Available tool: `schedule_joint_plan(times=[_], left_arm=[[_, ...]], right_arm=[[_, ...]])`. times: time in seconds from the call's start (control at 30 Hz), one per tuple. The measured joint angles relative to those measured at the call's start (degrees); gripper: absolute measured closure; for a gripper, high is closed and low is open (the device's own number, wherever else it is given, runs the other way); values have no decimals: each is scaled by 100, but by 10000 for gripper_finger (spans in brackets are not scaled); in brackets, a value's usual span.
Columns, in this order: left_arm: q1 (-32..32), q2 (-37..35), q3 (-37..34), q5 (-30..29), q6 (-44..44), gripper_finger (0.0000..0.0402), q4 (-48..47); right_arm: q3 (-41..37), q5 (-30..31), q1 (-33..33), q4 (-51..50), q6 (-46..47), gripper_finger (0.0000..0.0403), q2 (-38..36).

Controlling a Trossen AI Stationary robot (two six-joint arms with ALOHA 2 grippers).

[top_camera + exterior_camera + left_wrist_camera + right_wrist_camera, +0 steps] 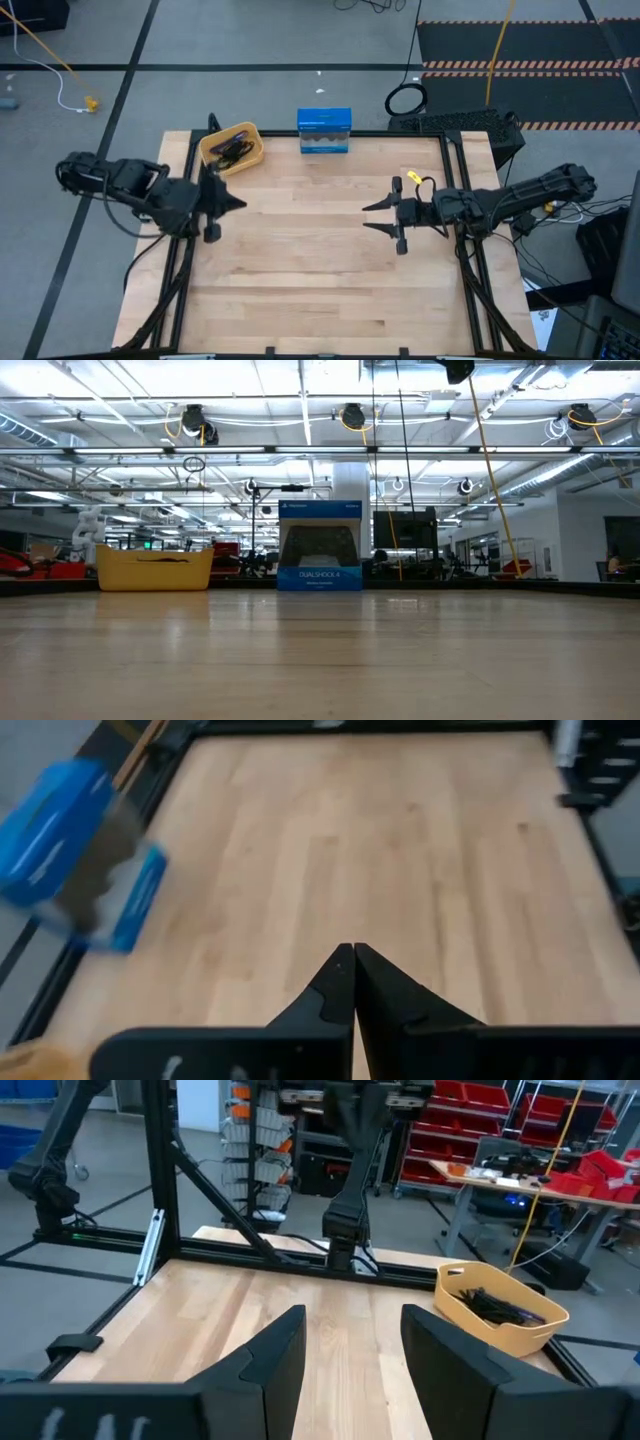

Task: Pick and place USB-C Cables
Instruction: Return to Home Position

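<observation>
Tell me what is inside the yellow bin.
Dark bundled USB-C Cables lie tangled inside the yellow bin. Anything beneath them is covered, and their number cannot be counted.

Cables lie in the bin, left of the box, on the table.

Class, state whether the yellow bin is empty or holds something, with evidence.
Not empty: the yellow bin has dark cables lying inside, seen from above and the right wrist.
</observation>
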Motion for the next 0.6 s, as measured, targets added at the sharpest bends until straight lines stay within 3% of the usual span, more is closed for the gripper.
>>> schedule_joint_plan(times=[0.3,0.6], left_arm=[[-412,-216,-1242,-11,854,392,1780],[-410,-1009,-2573,-214,1226,390,3228]], right_arm=[[0,0,0,-24,-94,257,-65],[-44,-2,2,-287,-274,335,-147]])
